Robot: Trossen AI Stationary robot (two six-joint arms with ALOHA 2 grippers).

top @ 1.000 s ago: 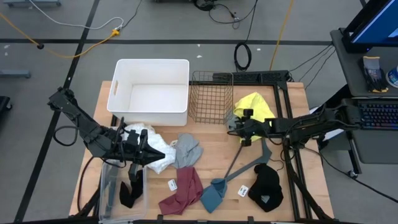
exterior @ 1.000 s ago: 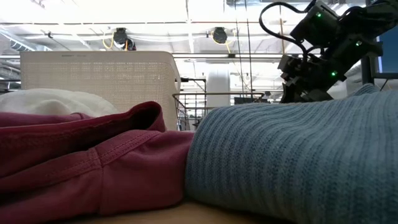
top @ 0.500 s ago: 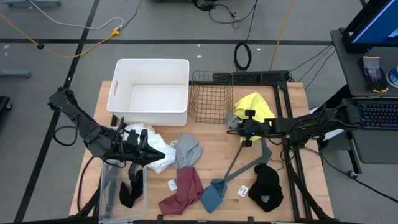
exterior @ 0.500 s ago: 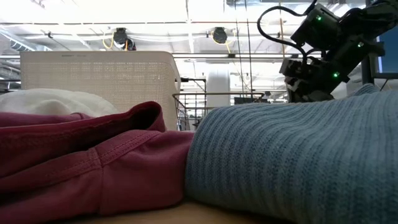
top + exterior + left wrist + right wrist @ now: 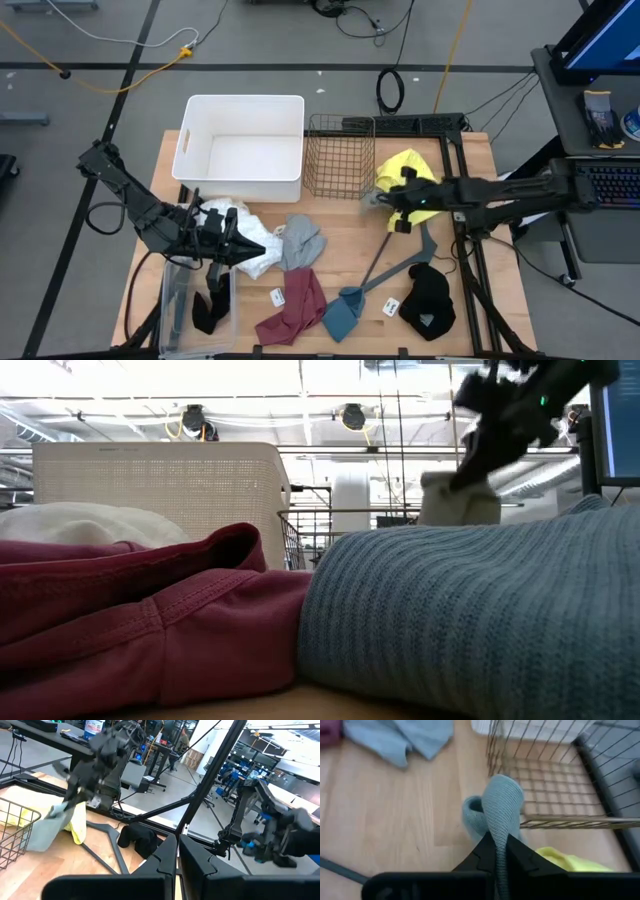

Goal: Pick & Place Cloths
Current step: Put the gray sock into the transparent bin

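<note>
Two arms over bench (image 5: 340, 225). Right gripper (image 5: 392, 203) clamped on a pale grey-green cloth (image 5: 501, 805), lifted clear of the wood just beside the wire basket (image 5: 338, 155), with the yellow cloth (image 5: 412, 166) next to it. Left gripper (image 5: 238, 250) fingers pressed together, holding nothing visible, at the white cloth (image 5: 245, 232) near the left edge. Grey cloth (image 5: 301, 240), maroon cloth (image 5: 295, 305), teal-blue cloth (image 5: 341, 315) and black cloth (image 5: 428, 298) lie on the near half.

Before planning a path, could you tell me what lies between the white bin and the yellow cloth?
The wire basket stands between the white bin and yellow cloth, clearest in the high view.
</note>
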